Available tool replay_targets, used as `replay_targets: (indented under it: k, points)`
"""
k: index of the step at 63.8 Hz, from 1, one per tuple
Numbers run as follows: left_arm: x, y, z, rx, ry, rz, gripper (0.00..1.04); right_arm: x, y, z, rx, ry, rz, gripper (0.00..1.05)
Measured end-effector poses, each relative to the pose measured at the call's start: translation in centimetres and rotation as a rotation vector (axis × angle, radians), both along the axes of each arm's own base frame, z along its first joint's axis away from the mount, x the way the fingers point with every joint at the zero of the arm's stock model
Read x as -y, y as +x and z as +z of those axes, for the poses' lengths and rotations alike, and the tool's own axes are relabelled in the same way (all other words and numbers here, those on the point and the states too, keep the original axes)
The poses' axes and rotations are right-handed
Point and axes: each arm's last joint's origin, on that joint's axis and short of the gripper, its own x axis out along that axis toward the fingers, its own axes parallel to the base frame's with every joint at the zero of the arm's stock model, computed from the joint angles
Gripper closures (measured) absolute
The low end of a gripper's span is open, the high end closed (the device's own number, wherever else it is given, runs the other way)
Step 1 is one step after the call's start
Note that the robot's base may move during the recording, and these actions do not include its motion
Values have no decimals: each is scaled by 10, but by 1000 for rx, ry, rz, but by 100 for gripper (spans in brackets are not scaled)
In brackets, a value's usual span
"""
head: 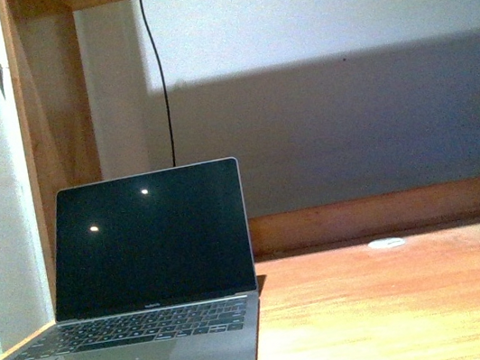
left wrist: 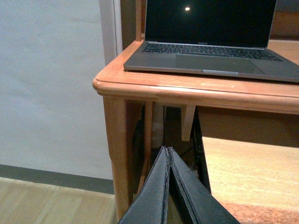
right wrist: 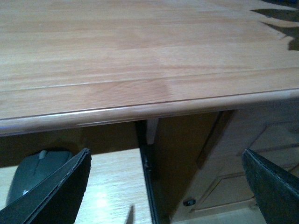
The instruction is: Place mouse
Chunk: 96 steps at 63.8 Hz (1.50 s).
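Below the bench (right wrist: pixel 140 56) lip, mouse (right wrist: pixel 32 175): I see it lying on the lower shelf (right wrist: pixel 117 186), just beside one finger of the right end effector (right wrist: pixel 166 156) and partly hidden by that finger, outside the gap.
Right end effector: spread wide with nothing between its fingers; the bench edge is just ahead and above.
Left end effector (left wrist: pixel 168 151): fingers pressed together, empty, hanging below the bench corner.
Laptop (left wrist: pixel 210 42): open, screen dark, above and beyond the left end effector.
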Motion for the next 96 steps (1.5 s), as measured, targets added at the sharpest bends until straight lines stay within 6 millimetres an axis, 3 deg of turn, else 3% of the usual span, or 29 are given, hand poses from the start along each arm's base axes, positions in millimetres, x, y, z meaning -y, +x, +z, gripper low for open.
replay_targets:
  k: [5, 20, 45, 61, 82, 96]
  points:
    - [0, 0, -1, -2, 0, 0, 102, -16, 1, -8, -33, -22, 52, 7]
    - [0, 0, -1, 0, 0, 0, 102, -40, 10, -29, -111, -26, 85, 7]
    - [0, 0, -1, 0, 0, 0, 102, -62, 26, -32, -110, -28, 96, 7]
    - [0, 0, -1, 0, 0, 0, 60, -70, 29, -39, -108, -25, 110, 7]
    - [0, 0, -1, 0, 0, 0, 9, -69, 50, -48, -78, -76, 68, 7]
    - [0, 0, -1, 0, 1, 0, 8, -62, 63, -54, -110, -99, 42, 7]
